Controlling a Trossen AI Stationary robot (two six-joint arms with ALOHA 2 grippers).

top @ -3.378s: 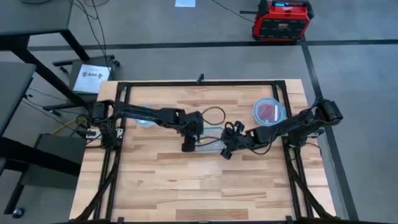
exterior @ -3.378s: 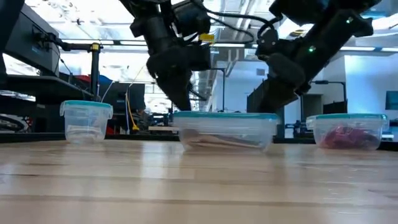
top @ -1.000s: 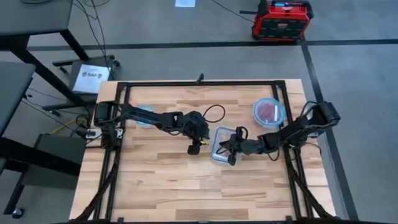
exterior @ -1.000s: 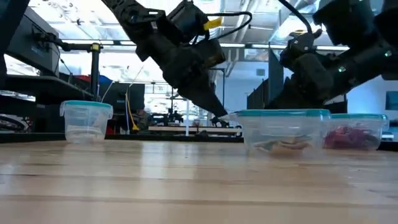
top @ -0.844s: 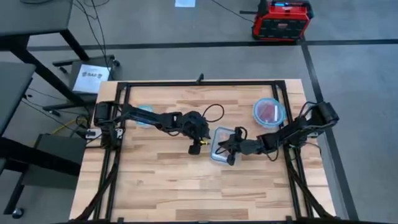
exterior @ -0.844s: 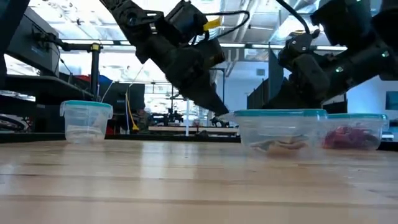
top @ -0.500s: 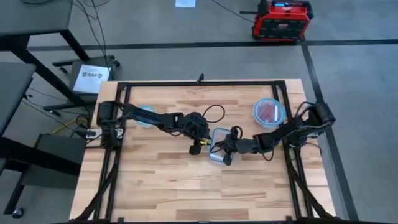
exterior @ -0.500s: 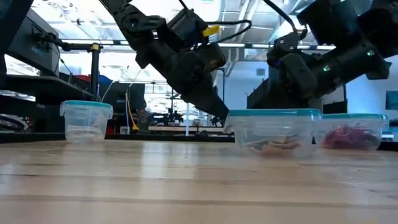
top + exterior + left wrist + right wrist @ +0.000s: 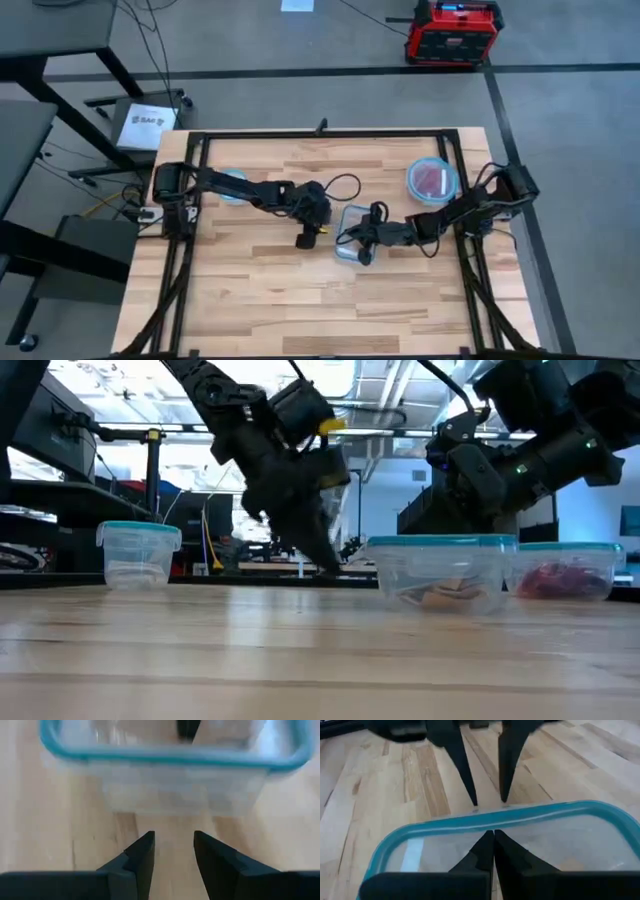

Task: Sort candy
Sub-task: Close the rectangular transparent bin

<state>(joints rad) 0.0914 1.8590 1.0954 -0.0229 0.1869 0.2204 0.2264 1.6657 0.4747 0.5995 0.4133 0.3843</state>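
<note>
High view table: light butcher-block wooden table point(image 9: 270, 290) with a black frame, both dark arms reaching in toward the middle.
Left arm: stretched low across the top from the left edge, wrist bent down; left gripper point(image 9: 303, 241) sits just beside the middle tub, tips near the wood, fingers point(image 9: 142, 857) spread with a gap and nothing in it.
Right arm: comes in low from the right edge; right gripper point(image 9: 358, 238) hangs over the middle tub, fingers point(image 9: 492, 845) pressed together, and I can't see anything pinched.
Containers: three clear blue-rimmed plastic tubs total. Square middle tub point(image 9: 352, 232), round one point(image 9: 432, 180) at back right, small one point(image 9: 138, 554) at back left.
Candy: pale and orange-white wrapped candy pieces point(image 9: 440, 594) lie in the bottom of the middle tub, can't count them; red/magenta wrapped candy point(image 9: 562, 579) is piled in the back-right tub. Left tub's contents I can't tell.
</note>
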